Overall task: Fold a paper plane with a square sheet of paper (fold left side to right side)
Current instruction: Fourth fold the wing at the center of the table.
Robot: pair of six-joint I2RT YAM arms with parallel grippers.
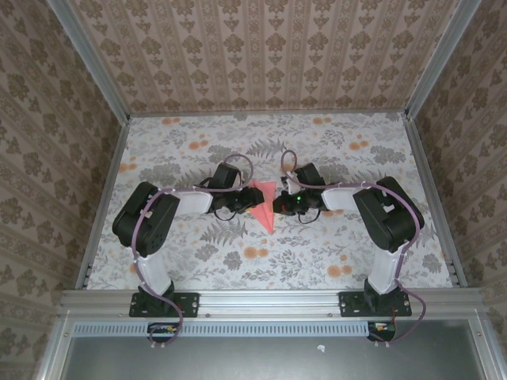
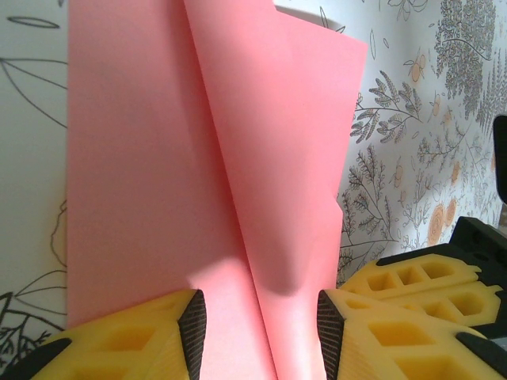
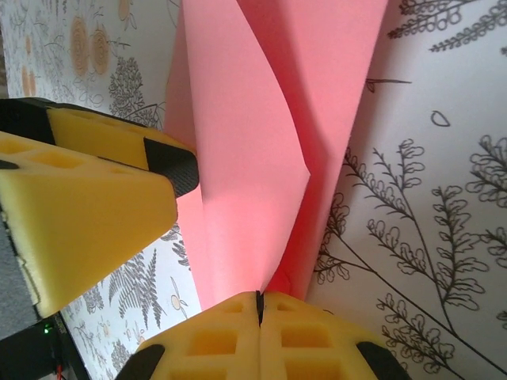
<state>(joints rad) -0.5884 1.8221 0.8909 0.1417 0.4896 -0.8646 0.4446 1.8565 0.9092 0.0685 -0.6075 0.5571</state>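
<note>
The sheet of paper point(image 1: 264, 204), creased to a point, lies mid-bench point(image 1: 333, 158). The right fingers point(image 3: 214, 340) clench its raised flap. The left fingers point(image 2: 135, 340) stand released, straddling the crease. Carry the flap across with edges aligned, then press.

Salmon-pink paper point(image 1: 264, 210) creased lengthwise, pointed, one flap raised.

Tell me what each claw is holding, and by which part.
The right claw is shut on the pink paper, pinching the edge of its raised flap. The left claw stands open astride the crease, apparently gripping nothing.
</note>
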